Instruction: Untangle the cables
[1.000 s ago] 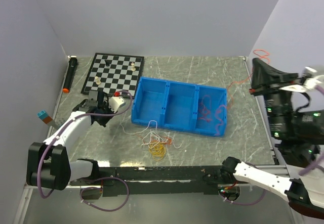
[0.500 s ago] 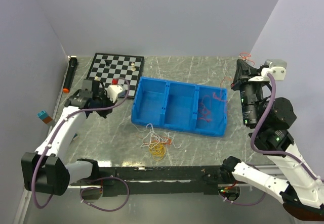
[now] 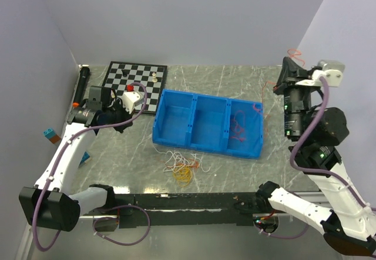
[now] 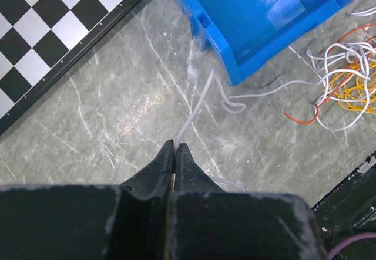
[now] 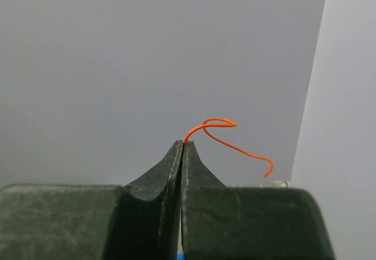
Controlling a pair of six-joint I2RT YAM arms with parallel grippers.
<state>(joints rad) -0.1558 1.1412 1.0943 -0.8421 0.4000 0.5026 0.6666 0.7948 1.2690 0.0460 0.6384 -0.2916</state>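
A tangle of white, yellow and red-orange cables (image 3: pixel 182 167) lies on the table in front of the blue bin (image 3: pixel 176 132); it also shows in the left wrist view (image 4: pixel 346 75). My left gripper (image 3: pixel 119 124) (image 4: pixel 175 145) is shut on a white cable (image 4: pixel 200 104) that runs past the bin's corner to the tangle. My right gripper (image 3: pixel 287 61) (image 5: pixel 183 143) is raised high at the right, shut on a red-orange cable (image 5: pixel 218 118). That cable hangs down into the bin's right compartment (image 3: pixel 238 128).
A chessboard (image 3: pixel 132 84) with a few pieces lies at the back left, its corner in the left wrist view (image 4: pixel 53 43). A black marker with an orange tip (image 3: pixel 80 84) lies along the left wall. A small teal block (image 3: pixel 50 135) sits at the left edge.
My left gripper has risen, still shut. My right arm has moved only a little and still holds the red-orange cable high beside the bin.
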